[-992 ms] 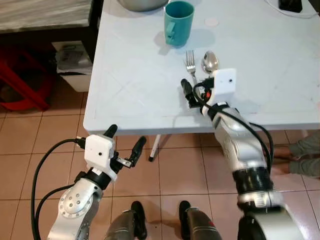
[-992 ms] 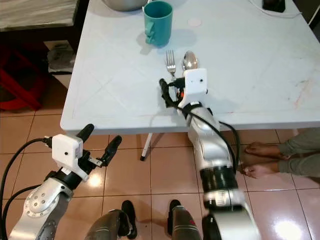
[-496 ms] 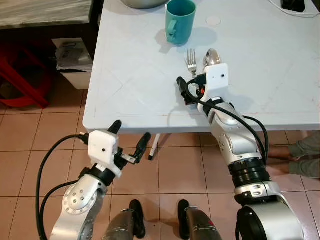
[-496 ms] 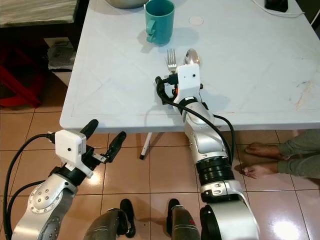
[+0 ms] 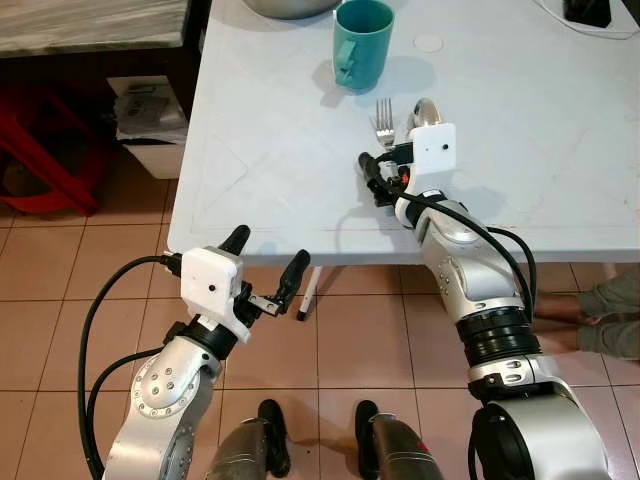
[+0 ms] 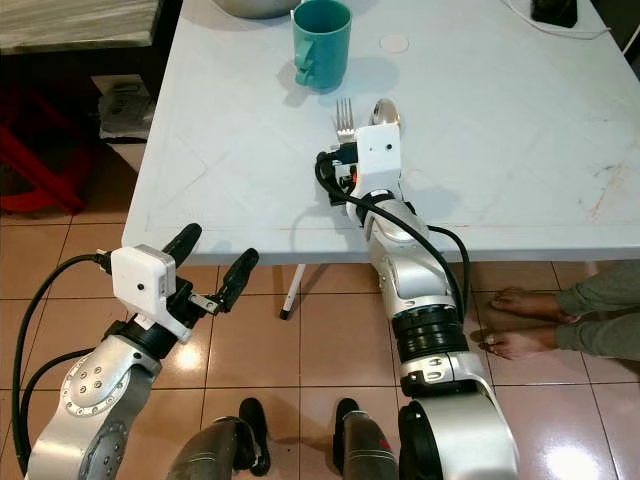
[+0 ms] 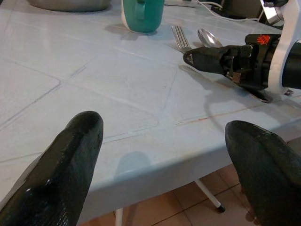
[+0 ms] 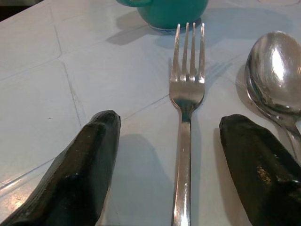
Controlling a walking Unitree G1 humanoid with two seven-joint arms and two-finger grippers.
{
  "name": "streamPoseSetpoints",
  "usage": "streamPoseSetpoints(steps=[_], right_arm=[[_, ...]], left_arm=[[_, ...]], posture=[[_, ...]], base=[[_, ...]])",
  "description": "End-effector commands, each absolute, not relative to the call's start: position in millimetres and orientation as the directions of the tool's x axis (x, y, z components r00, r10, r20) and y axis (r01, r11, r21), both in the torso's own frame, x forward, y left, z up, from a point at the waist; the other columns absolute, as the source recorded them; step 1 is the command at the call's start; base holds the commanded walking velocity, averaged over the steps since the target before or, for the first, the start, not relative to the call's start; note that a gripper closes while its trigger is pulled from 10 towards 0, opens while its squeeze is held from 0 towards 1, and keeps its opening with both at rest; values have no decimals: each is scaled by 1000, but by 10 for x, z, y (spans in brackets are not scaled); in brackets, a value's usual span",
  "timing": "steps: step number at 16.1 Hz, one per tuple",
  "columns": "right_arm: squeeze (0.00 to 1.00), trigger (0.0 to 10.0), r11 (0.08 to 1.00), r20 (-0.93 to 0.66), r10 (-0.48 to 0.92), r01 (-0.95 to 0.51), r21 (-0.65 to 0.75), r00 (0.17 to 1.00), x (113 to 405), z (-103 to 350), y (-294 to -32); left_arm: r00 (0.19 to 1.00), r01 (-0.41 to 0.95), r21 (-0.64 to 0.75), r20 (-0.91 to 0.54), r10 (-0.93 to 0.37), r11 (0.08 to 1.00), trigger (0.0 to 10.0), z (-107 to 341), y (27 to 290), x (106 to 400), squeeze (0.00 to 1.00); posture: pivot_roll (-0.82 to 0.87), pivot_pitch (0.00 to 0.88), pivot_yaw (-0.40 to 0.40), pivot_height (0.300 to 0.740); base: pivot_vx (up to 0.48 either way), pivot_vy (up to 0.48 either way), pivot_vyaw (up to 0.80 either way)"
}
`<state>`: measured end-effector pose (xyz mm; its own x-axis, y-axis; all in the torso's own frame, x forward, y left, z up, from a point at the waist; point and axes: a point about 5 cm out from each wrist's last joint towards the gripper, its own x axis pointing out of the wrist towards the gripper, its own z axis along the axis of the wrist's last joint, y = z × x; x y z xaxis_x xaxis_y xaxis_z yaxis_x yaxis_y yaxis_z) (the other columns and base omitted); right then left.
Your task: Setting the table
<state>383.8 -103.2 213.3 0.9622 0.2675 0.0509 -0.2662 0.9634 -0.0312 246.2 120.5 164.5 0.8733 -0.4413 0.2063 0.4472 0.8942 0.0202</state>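
Observation:
A fork point(image 8: 186, 89) and a spoon point(image 8: 275, 75) lie side by side on the pale table point(image 5: 270, 150), just in front of a teal mug point(image 5: 358, 40). My right gripper point(image 8: 168, 121) rests low over the table near its front edge. It is open, one finger on each side of the fork's handle and touching nothing. The spoon sits just outside one finger. My left gripper point(image 5: 268, 250) hangs open and empty just in front of the table's front edge, pointing at the table.
A metal bowl point(image 5: 285, 8) stands at the back beside the mug, with a small white disc point(image 5: 428, 43) and a black device with a cable point(image 5: 590, 12) further right. A red stool point(image 5: 50, 150) and a white box point(image 5: 150, 120) are left of the table. A person's foot point(image 5: 600, 300) is on the right.
My left gripper has risen and come closer to the table's edge. My right gripper has shifted slightly around the fork's handle and stays open.

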Motion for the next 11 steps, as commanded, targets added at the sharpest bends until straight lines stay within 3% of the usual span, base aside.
streamPoseSetpoints(steps=[1,11], right_arm=[[0,0,966,-67,259,-259,-5,964,3807,1869,-1059],[0,0,980,-167,200,-194,52,965,3783,1815,-1212]], left_arm=[[877,445,11,199,-438,895,10000,1636,1205,2437,0],[858,472,4,228,-461,881,10000,1714,1144,2497,0]], posture=[[-57,345,20,740],[-70,335,27,740]], base=[[0,0,0],[0,0,0]])
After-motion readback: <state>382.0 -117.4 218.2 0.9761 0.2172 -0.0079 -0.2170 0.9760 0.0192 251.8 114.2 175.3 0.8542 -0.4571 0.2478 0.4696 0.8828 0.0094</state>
